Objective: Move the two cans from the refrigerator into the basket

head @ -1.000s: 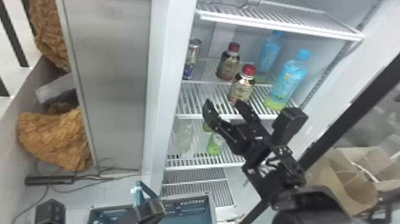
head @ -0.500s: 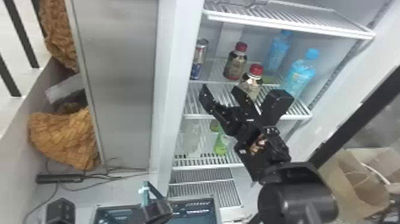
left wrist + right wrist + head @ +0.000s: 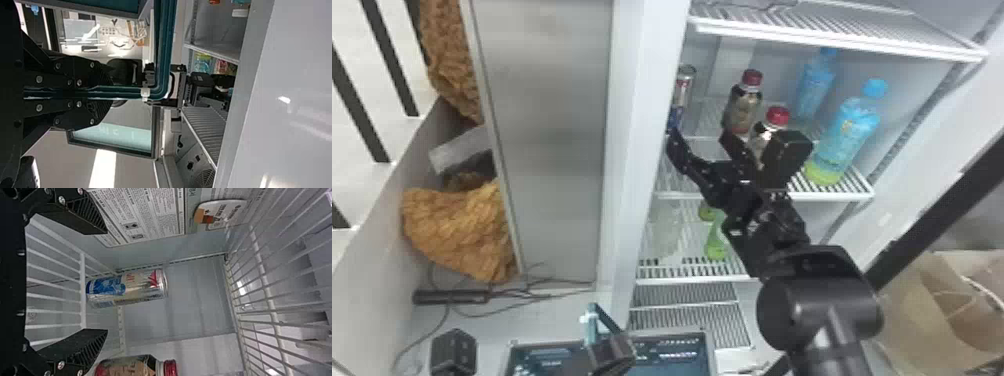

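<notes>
In the head view my right gripper [image 3: 701, 142] is open at the middle shelf, just to the front and right of a silver-and-blue can [image 3: 683, 87] by the refrigerator's left wall. From the right wrist the same can [image 3: 129, 288] lies across the space ahead of the open right gripper [image 3: 105, 282], untouched. My left gripper [image 3: 614, 350] is low in front, shut on a teal handle [image 3: 592, 325]. The left wrist view shows that left gripper [image 3: 105, 93] around the handle [image 3: 162, 47]. Below it is a grey-rimmed teal box [image 3: 704, 345]; whether it is the basket I cannot tell.
Red-capped bottles [image 3: 743, 107] stand right of the can, with blue bottles [image 3: 847, 132] farther right. An upper shelf [image 3: 832, 37] hangs above, and a green bottle [image 3: 717, 240] is on the shelf below. The refrigerator's left frame [image 3: 637, 150] borders the can's side.
The right gripper has moved up and left across the shelf, closer to the can. The whole head view has shifted, with the refrigerator now farther right. The left gripper keeps its hold.
</notes>
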Available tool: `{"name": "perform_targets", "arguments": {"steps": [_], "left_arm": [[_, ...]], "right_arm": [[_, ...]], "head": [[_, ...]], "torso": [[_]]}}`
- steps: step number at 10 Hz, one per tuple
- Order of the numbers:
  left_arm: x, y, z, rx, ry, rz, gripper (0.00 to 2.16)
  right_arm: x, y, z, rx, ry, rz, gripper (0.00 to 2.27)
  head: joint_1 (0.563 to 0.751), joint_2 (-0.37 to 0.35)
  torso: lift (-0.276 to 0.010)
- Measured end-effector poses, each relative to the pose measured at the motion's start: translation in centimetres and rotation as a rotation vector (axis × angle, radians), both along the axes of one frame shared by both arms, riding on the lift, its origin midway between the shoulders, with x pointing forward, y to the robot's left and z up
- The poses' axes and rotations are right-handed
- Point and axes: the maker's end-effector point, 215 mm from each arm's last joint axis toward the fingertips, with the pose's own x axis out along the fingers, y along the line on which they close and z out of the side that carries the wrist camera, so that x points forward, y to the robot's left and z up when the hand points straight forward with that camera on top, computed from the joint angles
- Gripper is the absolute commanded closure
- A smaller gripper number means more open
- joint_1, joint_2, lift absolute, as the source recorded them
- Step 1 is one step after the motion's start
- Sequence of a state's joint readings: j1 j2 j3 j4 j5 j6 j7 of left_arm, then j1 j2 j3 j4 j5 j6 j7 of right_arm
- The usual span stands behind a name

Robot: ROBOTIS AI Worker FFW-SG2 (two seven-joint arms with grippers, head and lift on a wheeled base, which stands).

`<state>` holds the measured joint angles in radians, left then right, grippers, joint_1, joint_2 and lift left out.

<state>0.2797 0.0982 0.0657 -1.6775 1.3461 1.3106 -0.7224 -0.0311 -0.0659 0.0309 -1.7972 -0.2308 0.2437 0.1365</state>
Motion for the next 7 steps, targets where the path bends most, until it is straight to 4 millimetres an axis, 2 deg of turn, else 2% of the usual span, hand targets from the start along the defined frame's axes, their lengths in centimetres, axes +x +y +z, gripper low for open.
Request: {"name": "perform_targets", "arguments": {"steps": [7], "left_arm": [[0.0,-0.1,-0.1,0.002,0.003,-0.004,1.19]], "right_arm": [[4.6,2.0,-0.5,0.005,0.031,0.009,0.16]], "head": [[0.695,-0.188]], "torso": [[-0.031]]}}
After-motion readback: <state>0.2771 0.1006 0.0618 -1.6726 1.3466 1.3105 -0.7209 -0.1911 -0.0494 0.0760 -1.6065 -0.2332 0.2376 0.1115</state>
